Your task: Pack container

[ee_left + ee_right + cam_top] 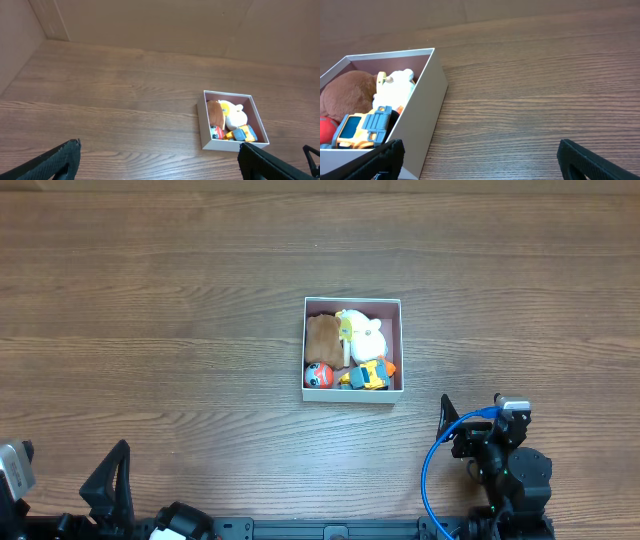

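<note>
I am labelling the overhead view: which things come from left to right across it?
In order: left gripper → container, with brown plush then white plush inside → right gripper.

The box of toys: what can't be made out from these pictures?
Floor of the container: mostly covered by toys, every view.
Red round toy: too small overhead; cut by the left edge in the right wrist view.
Orange piece: mostly hidden by the yellow truck, overhead.
</note>
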Controlling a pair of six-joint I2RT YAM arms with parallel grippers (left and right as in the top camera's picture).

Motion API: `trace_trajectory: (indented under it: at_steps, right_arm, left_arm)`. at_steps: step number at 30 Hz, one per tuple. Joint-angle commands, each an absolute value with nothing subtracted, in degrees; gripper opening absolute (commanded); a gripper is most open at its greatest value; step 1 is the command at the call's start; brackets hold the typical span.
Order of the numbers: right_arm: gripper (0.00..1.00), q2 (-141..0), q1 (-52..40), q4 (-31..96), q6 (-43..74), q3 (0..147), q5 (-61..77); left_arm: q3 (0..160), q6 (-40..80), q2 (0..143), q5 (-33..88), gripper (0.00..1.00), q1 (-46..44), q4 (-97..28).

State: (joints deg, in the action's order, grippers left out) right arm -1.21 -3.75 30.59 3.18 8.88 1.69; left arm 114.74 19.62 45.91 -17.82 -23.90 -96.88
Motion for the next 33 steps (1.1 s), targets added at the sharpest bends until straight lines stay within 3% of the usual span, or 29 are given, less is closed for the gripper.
trace_trajectory:
  at_steps: [1,8,15,21,33]
  right_arm:
    - [1.0,-0.49,-3.51,30.28,2.96,8.29,2.22]
    - [1.0,-0.49,-3.51,30.3,2.96,8.29,2.22]
    - [1.0,-0.49,-3.51,30.28,2.96,8.29,2.24]
    - [1.0,-0.49,-3.51,30.28,2.96,8.29,2.24]
    - [1.0,-0.49,-3.51,30.3,2.96,8.29,2.24]
  left_arm:
    - [113.75,20.8,45.63,-18.44,1.0,-23.64,-96.77]
    - [106.39,20.82,44.75,-22.63,1.0,-17.28,-92.79]
    - [81.8,20.84,34.54,-20.43,1.0,-5.43,-65.04]
    - [56.6,20.82,21.63,-19.9,1.0,-4.36,-45.19]
    - [21.32,27.46,9.65,-19.88,1.0,-4.36,-25.19]
